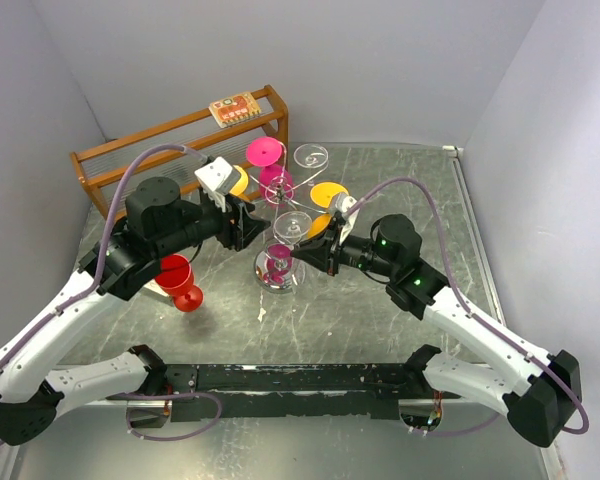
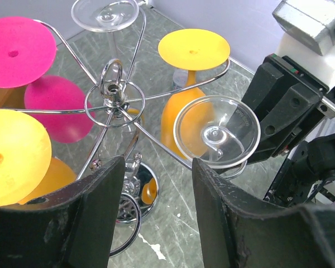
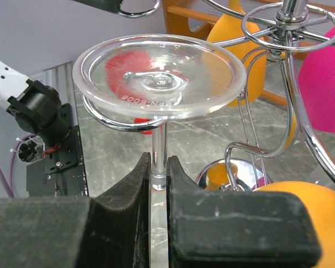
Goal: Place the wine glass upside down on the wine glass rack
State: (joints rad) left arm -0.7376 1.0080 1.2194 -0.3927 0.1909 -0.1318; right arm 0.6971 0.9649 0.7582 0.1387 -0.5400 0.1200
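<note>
Right pincer (image 3: 159, 173) clamped tight on the stem of the upside-down wine glass (image 3: 159, 75), foot seated on a loop of the rack (image 2: 113, 100), at 6 o'clock from the hub seen from above. Left pincer (image 2: 156, 167) at 8 o'clock, near, jaws part open, holding nothing.

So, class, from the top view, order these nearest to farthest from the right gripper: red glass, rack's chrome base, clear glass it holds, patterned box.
1. Clear wine glass: stem between the right gripper's fingers.
2. Rack's chrome base: just left, lower down.
3. Red glass: well off to the left.
4. Patterned box: on the wooden shelf, back left.
</note>
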